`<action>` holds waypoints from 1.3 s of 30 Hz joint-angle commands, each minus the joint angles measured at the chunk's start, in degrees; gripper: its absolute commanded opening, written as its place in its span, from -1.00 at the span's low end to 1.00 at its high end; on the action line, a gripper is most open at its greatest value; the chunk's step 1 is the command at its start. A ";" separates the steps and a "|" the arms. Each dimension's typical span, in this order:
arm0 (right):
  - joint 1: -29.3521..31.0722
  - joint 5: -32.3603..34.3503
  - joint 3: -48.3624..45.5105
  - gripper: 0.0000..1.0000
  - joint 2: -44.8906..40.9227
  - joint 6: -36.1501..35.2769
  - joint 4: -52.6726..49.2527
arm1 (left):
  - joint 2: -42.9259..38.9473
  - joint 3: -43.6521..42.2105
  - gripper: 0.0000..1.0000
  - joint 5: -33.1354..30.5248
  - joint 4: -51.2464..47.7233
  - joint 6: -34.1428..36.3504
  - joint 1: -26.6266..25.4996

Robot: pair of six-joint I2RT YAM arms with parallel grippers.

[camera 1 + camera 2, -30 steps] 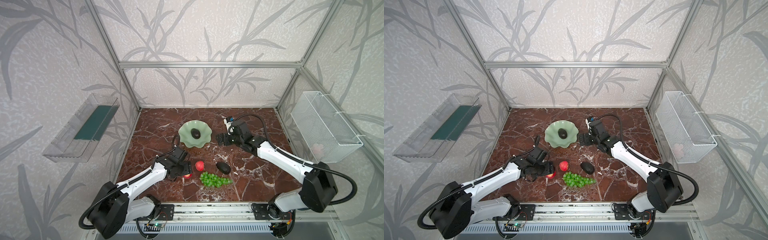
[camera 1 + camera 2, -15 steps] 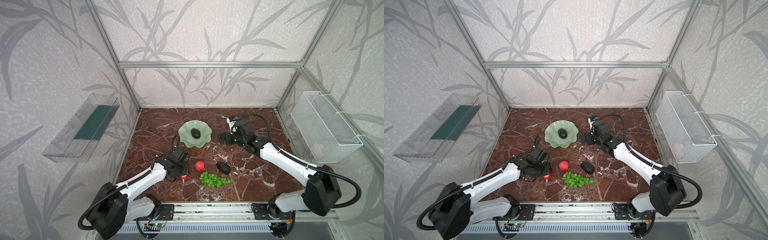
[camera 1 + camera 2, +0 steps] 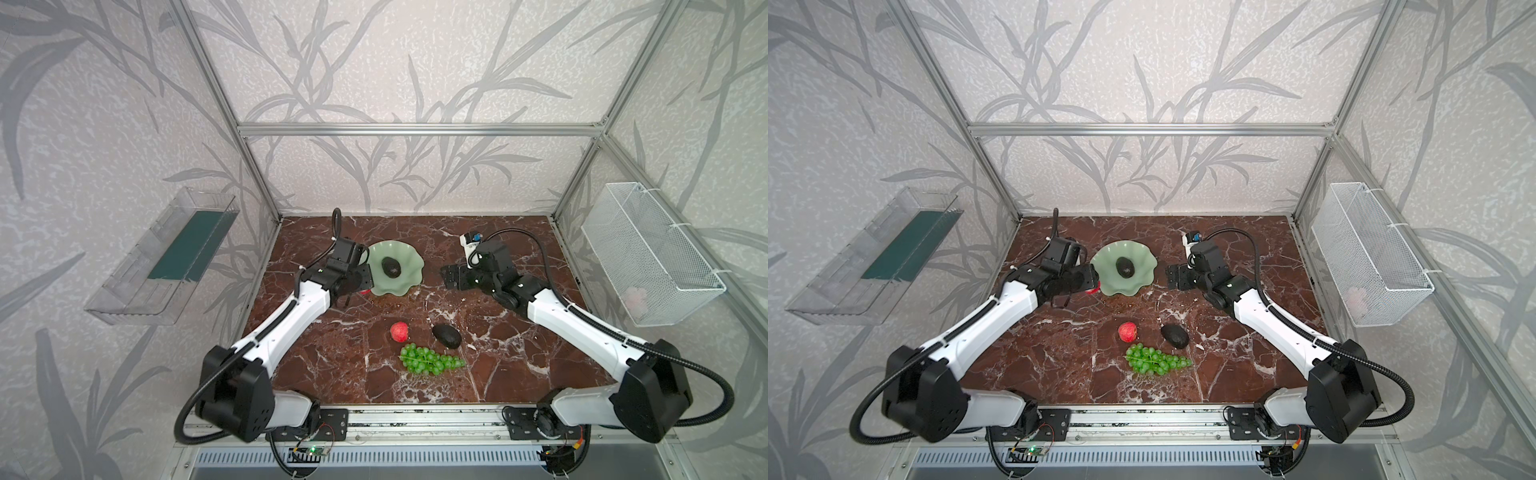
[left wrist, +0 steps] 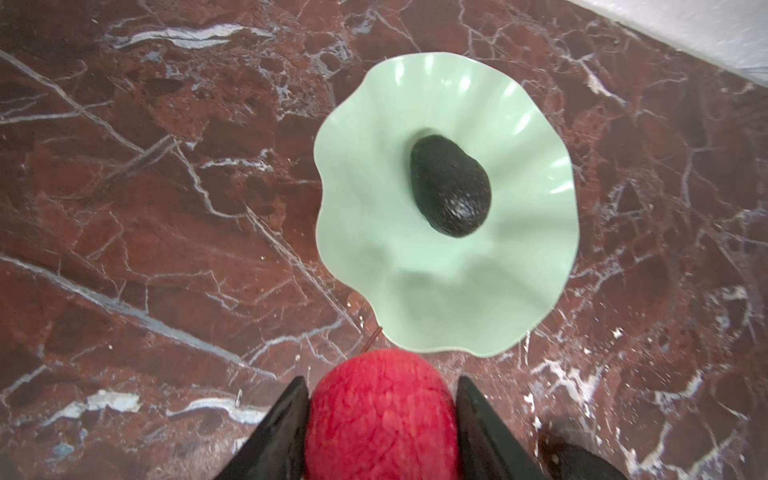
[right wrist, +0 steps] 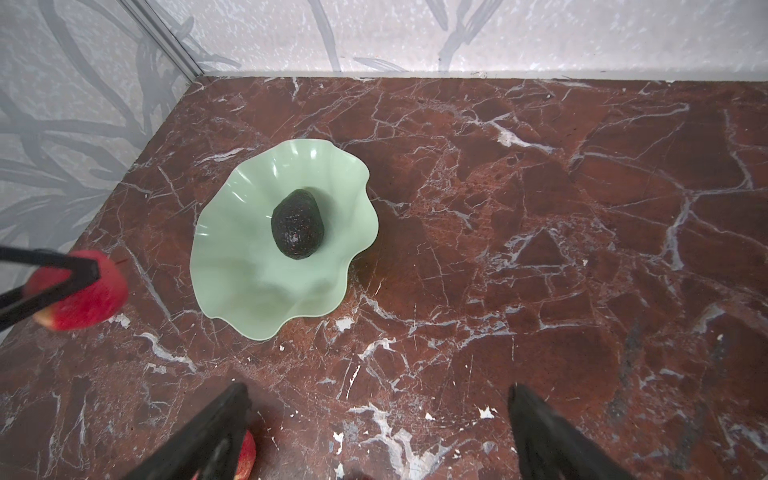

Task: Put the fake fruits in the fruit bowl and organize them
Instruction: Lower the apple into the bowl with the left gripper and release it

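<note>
The left tool (image 4: 382,384) is clamped across the widest part of a peach (image 4: 380,419), holding it off the worktop (image 3: 332,365) just beside the near-left rim of the bowl (image 3: 409,277). As a fake fruit the peach is probably light and firm, and its roundness could let it squirt out of a flat pinch, so this grip across the middle looks sound. The bowl is glossy and likely brittle and slick. A released peach may roll inward against the avocado (image 3: 391,267) lying at its centre. The other peach (image 3: 399,331), the grapes (image 3: 430,363) and the other avocado (image 3: 446,336) lie close together on the near worktop. The grapes will likely hang limp and are best pinched at their thick middle; the avocado is best pinched across its narrow width. The right tool (image 3: 449,277) hangs with fingers apart and empty, right of the bowl. A second ago the left tool was low at the near worktop, closing on its peach beside the loose fruit; it has since lifted and carried the peach far to the bowl. The right tool has hardly moved.
</note>
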 commanded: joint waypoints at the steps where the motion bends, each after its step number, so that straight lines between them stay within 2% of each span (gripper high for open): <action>1: -0.24 -0.36 -1.07 0.92 -2.62 -0.43 -0.90 | 6.17 5.17 0.09 -1.35 1.28 4.23 0.42; 12: -0.26 -1.91 -4.28 0.91 -4.39 0.75 -2.26 | 22.48 17.76 0.09 -4.65 -2.50 4.05 1.55; 21: -0.15 -4.05 -6.43 0.90 -3.78 1.34 -4.14 | 31.28 23.73 0.10 -2.96 -5.56 3.35 1.64; 25: 0.23 -4.26 -8.00 0.89 -3.39 1.58 -4.54 | 32.65 24.42 0.14 -3.34 -6.31 3.20 1.64; 29: 1.90 -3.19 -9.02 0.87 -2.90 1.29 -6.59 | 32.29 24.23 0.34 -2.74 -6.22 2.78 1.64; 32: 4.19 -1.90 -9.63 0.87 -2.73 0.90 -8.81 | 30.51 23.78 0.48 -1.97 -5.35 2.35 1.64; 39: 10.48 -0.20 -12.87 0.85 -2.39 1.93 -11.54 | 22.60 22.68 0.58 -1.34 -3.38 1.12 1.64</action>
